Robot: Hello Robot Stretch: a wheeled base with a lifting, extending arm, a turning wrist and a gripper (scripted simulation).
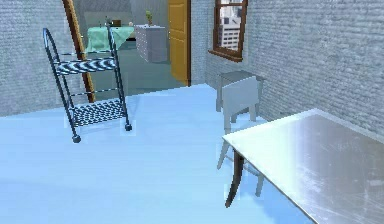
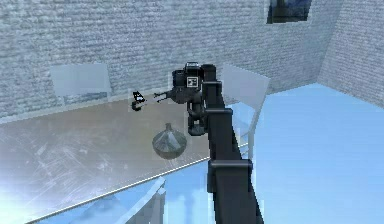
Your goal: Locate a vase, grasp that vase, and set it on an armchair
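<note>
My gripper (image 2: 140,98), its grip beyond telling, holds nothing above the table (image 2: 70,150), and the grey flared vessel (image 2: 170,140) I take for the vase stands there beside my arm (image 2: 226,150): found, I judge, with grasping and the armchair left.

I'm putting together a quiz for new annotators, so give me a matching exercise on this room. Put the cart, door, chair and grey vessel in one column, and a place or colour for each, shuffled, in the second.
Things:
1. cart
2. door
3. chair
4. vessel

Place or colour:
A. orange
B. on top of the table
C. on the floor beside the table
D. on wheels, at the forward view's left

Pairs: 1-D, 2-A, 3-C, 4-B
</note>
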